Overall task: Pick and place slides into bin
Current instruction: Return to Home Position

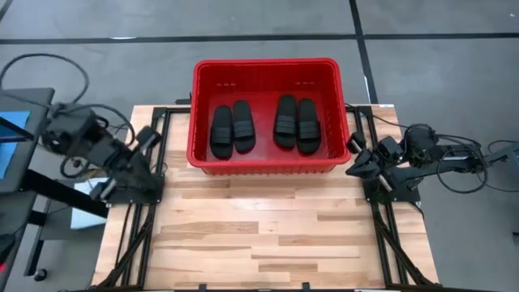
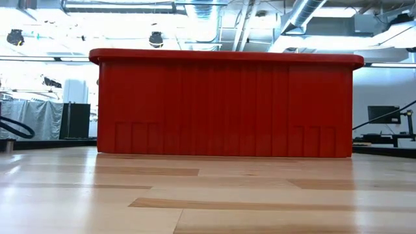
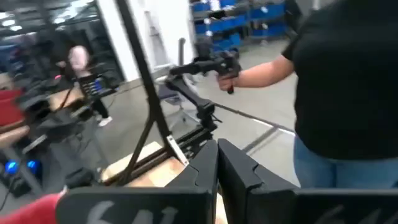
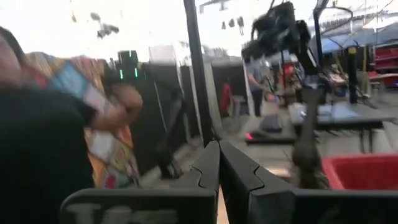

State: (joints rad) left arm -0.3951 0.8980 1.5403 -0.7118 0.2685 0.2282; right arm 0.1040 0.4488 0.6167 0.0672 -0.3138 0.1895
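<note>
- Bare planks of the wooden bench [image 1: 268,235] are seen in front of the bin [image 1: 195,122].
- The left claw [image 3: 217,149] is held off the bin's left short side, over the black frame rails [image 1: 146,211]. Its fingers are pressed together on nothing.
- The right claw [image 4: 219,149] is held off the bin's right short side, likewise closed and empty.
- The bin is stood at the bench's far edge between the two arms, with its long axis across the bench. In the low view its contents are hidden by its ribbed near wall.
- All four slides [image 1: 243,126] are laid flat on the bin's floor in two pairs. One pair is toward the left short wall, the other toward the right.
- Each slide's long axis is run from the bin's near wall to its far wall, straps up. The toe ends cannot be told.
- Farther from the bin, out in the room, a person in a dark top [image 3: 348,81] is seen with a hand [image 3: 233,78] closed round a handle. A patterned, many-coloured backdrop is also seen.
</note>
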